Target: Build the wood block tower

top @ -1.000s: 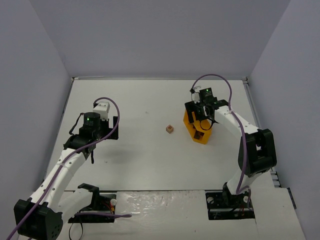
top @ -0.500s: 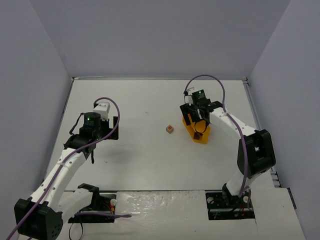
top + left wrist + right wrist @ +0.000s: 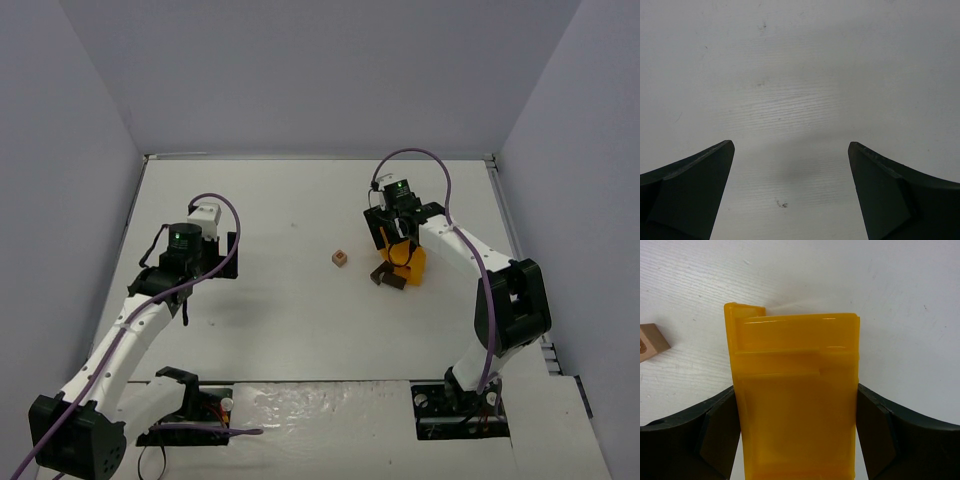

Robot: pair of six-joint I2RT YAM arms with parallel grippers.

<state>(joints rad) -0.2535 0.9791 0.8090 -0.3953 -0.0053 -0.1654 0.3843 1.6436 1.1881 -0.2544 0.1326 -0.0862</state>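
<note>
Since the earlier frame the right pincer (image 3: 795,390) has tilted the yellow bin (image 3: 410,258) it clamps by both sides, evidently to pour, so dark wood blocks (image 3: 383,274) lie on the surface (image 3: 280,200) just left of the bin, one tan block (image 3: 341,258) farther left, the left pincer (image 3: 791,144) gaping empty.

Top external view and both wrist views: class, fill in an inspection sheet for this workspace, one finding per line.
Surface: white table, faint scuff marks.
Job's things: one tan block alone mid-table; dark blocks on the table against the yellow bin; nothing stacked yet.
Clutter: nothing seen.
Grippers: left gripper open over bare table; right gripper closed on the yellow bin's sides.
Cables: purple cables loop along both arms.
Surroundings: plain grey walls on three sides.
</note>
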